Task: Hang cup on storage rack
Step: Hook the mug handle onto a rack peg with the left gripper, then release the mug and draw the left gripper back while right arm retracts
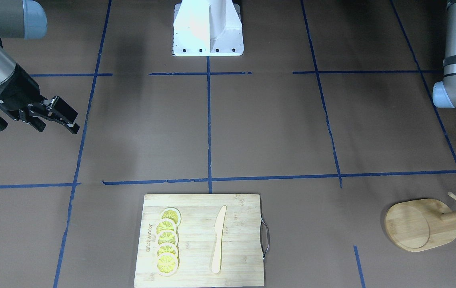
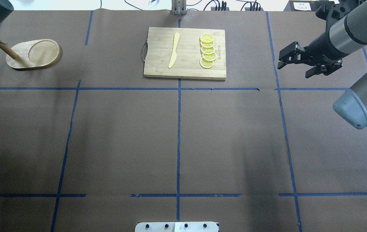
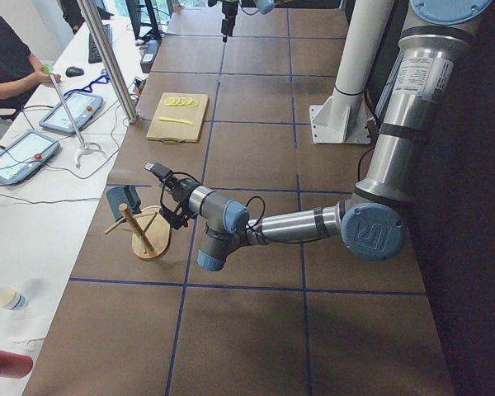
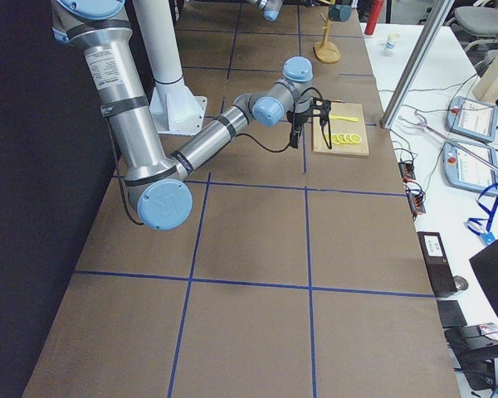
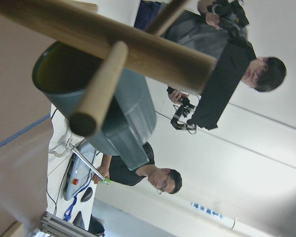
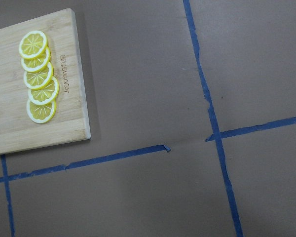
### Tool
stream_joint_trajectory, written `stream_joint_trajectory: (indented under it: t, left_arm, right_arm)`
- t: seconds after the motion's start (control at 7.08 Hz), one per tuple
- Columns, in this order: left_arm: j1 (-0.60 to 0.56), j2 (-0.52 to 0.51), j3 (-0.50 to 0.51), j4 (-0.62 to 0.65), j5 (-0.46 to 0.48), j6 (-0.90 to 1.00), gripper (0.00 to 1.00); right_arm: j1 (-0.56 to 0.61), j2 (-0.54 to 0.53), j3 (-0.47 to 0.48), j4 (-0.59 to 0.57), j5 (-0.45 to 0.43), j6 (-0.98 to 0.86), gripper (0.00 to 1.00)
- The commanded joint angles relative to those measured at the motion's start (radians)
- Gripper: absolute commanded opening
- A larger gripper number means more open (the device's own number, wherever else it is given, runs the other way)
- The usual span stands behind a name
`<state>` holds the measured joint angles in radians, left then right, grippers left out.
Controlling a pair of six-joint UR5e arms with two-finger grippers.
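While the cup (image 3: 118,200) hung just beside the left hand (image 3: 169,213), which was wide open, a nudge could have tipped the rack (image 3: 153,243).

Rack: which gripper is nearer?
Left. The left gripper is close beside the rack, by its post; the right gripper is far off, past the cutting board.

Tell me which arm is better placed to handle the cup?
Left. The left gripper is right beside the storage rack and cup; the right gripper hangs open far off, beyond the cutting board.
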<state>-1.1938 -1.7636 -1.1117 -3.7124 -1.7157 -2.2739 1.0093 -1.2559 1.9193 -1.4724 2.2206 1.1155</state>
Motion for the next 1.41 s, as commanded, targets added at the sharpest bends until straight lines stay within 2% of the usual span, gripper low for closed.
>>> stream_joint_trajectory:
  t: [0.0, 0.14, 0.42, 0.71, 0.99, 1.27]
  left_arm:
    - [0.000, 0.048, -0.028, 0.006, -0.213, 0.453, 1.00]
    - [0.000, 0.055, -0.025, 0.035, -0.282, 0.547, 1.00]
    - [-0.007, 0.084, -0.028, 0.196, -0.514, 0.814, 1.00]
    - [-0.053, 0.084, -0.027, 0.352, -0.533, 0.996, 1.00]
    - [-0.121, 0.084, -0.030, 0.557, -0.532, 1.277, 1.00]
    - [-0.187, 0.084, -0.030, 0.754, -0.530, 1.612, 0.99]
  right_arm:
    - [0.002, -0.017, 0.006, 0.001, 0.001, -0.015, 1.00]
    - [0.003, -0.036, 0.007, 0.001, 0.004, -0.055, 1.00]
    - [0.005, -0.050, 0.006, 0.001, 0.005, -0.089, 1.00]
    - [0.018, -0.075, 0.010, 0.001, 0.007, -0.130, 1.00]
    - [0.122, -0.160, 0.007, -0.005, 0.020, -0.346, 1.00]
    - [0.246, -0.250, -0.019, -0.011, 0.092, -0.552, 1.00]
